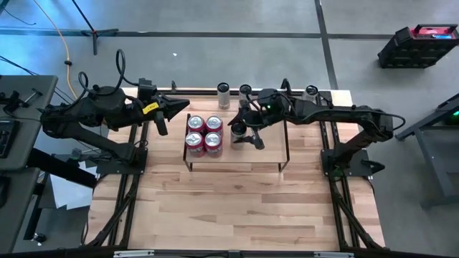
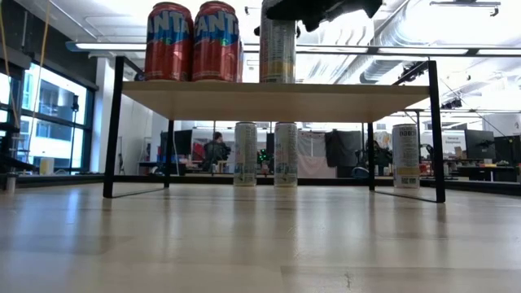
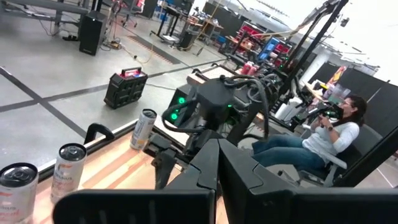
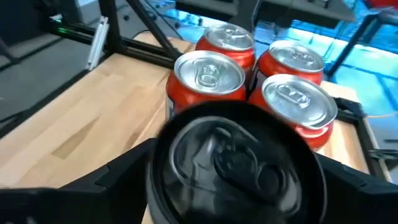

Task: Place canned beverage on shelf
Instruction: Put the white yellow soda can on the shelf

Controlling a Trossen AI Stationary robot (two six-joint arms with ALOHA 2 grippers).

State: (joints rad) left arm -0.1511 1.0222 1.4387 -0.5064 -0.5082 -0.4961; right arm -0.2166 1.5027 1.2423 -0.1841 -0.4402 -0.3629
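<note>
Sitting on the shelf [image 1: 258, 147] mid-frame, the slim can [image 1: 237, 133] stands right beside four red cans [image 1: 204, 134], with the right gripper [image 1: 244, 134] spread around it. Left gripper [image 1: 174, 107], upper left, is closed on nothing.

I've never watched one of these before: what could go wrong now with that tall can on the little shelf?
The right gripper straddles the slim can standing on the shelf, close beside four red cans. Pulling away crooked might tip it into them. It is tall and narrow, so it may topple easily.
</note>
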